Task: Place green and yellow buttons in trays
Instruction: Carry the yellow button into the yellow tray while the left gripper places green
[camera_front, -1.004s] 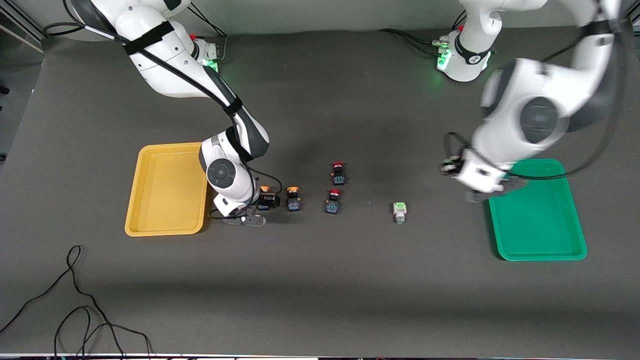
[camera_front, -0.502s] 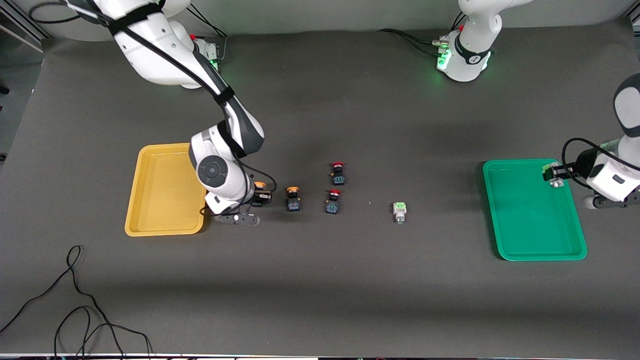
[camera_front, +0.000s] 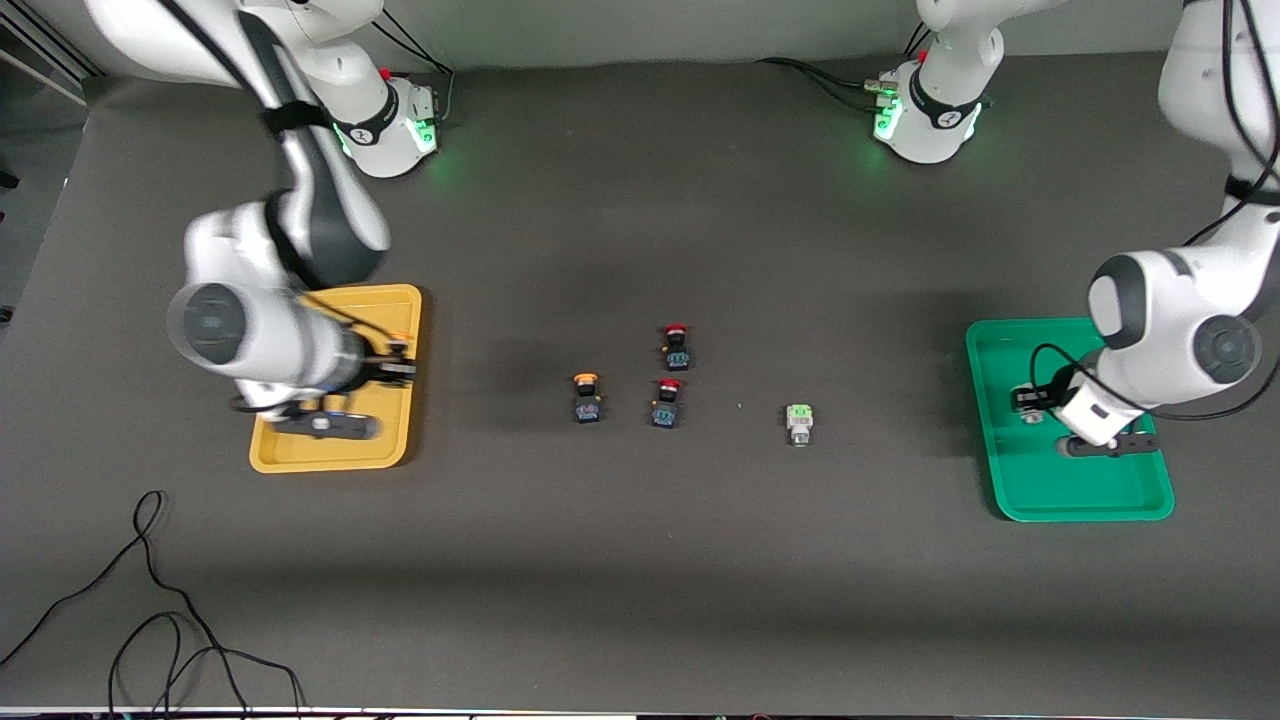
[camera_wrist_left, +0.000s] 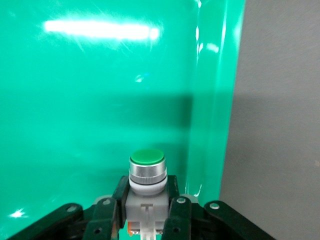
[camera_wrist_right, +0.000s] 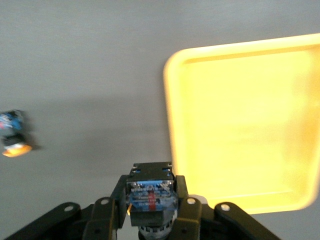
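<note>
Green-capped pushbutton (camera_wrist_left: 146, 175) is pinched by the left gripper's (camera_wrist_left: 145, 212) fingers over the green plastic tray (camera_front: 1050, 490); the right gripper's (camera_wrist_right: 151, 206) fingers pinch a yellow-capped black pushbutton (camera_wrist_right: 151, 199) at the mustard yellow tray's (camera_front: 300, 455) edge.

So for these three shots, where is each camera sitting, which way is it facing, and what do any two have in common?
Front view: high across the table, facing both bases; shows both arms, the yellow tray and green tray.
Left wrist view: on the left arm, looking down into the green tray; left gripper shut on a green button.
Right wrist view: on the right arm, looking down at the yellow tray's edge; right gripper shut on a yellow button.
Shared: each wrist view's tray also shows in the front view.
</note>
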